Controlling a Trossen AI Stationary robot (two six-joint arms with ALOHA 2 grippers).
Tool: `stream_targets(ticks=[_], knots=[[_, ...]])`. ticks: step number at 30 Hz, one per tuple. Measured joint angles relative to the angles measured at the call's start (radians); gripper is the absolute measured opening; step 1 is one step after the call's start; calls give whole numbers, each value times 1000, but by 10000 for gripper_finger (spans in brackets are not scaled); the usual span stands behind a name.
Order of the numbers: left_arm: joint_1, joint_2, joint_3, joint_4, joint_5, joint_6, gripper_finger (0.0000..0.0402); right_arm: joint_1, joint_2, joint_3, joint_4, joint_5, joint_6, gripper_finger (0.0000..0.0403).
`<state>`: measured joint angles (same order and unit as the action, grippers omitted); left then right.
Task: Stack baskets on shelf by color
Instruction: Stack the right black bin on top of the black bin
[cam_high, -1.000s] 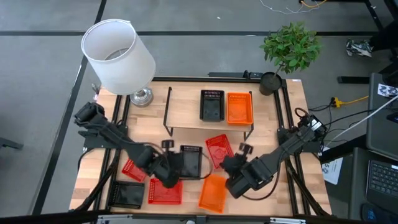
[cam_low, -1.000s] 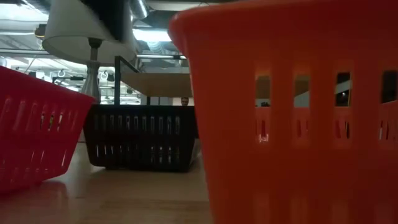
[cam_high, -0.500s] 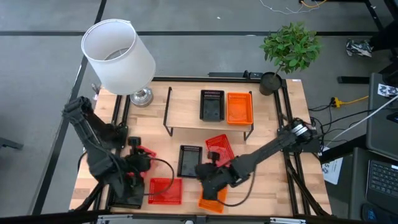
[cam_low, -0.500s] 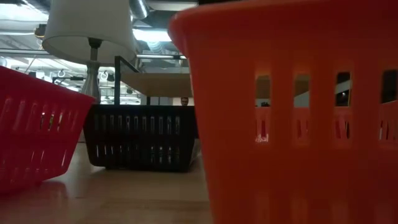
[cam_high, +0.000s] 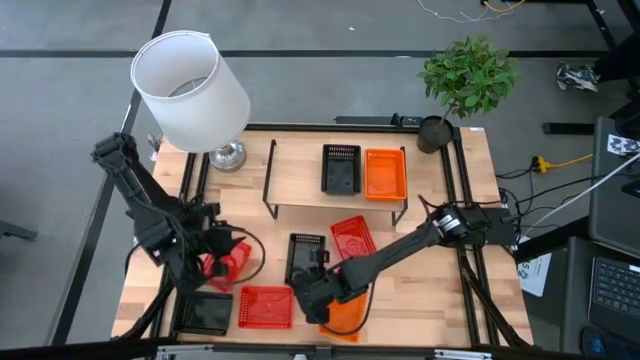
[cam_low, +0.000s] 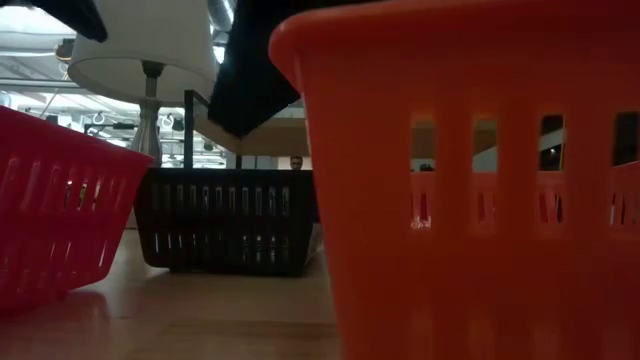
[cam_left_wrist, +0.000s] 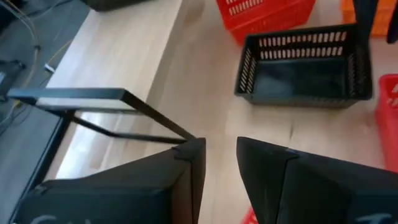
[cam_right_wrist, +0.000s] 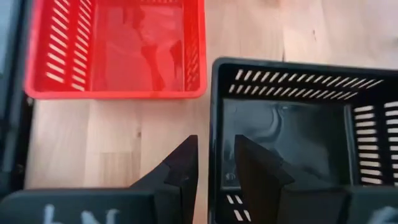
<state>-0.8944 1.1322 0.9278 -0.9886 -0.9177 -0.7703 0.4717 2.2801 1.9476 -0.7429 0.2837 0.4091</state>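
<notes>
1. Baskets, small rectangular perforated plastic: one black basket (cam_high: 341, 168) and one orange basket (cam_high: 386, 173) sit side by side on the low light-wood shelf (cam_high: 295, 180), toward its right end; its left end is bare
2. Loose stock on the wooden tabletop (cam_high: 440, 290): a tilted red basket (cam_high: 352, 240) just in front of the shelf, a central black basket (cam_high: 301, 257) beside it, a flat red basket (cam_high: 264, 306) and another orange basket (cam_high: 346, 312) by the front edge, a black basket (cam_high: 205, 313) at the front-left corner
3. Right gripper (cam_right_wrist: 210, 163): reaches across to the central black basket, fingers narrowly parted with one on each side of its near wall, not clamped
4. Left gripper (cam_left_wrist: 219, 171): near the left edge, beside a small red basket (cam_high: 222, 263); fingers slightly apart; no grip is visible
5. Step in hand, by judgement: picking up the central black basket to stack on the shelved black one
6. Next move calls for pinching that wall, lifting clear, carrying back over the shelf
</notes>
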Motion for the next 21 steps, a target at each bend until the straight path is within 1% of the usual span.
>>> stream_targets(ticks=[3,6,11,15,21], knots=[[52,-56,-53,135,26,153,84,0,16,0,-2,1,4,104],[113,-98,-96,230,84,282,84,-1,25,0,-8,1,6,104],[190,-142,-138,340,169,408,84,0,33,0,-10,1,10,104],[213,-166,-163,360,222,429,84,0,36,-10,-31,-6,32,104],[219,-166,-229,361,279,336,84,0,36,-64,-32,-28,81,104]])
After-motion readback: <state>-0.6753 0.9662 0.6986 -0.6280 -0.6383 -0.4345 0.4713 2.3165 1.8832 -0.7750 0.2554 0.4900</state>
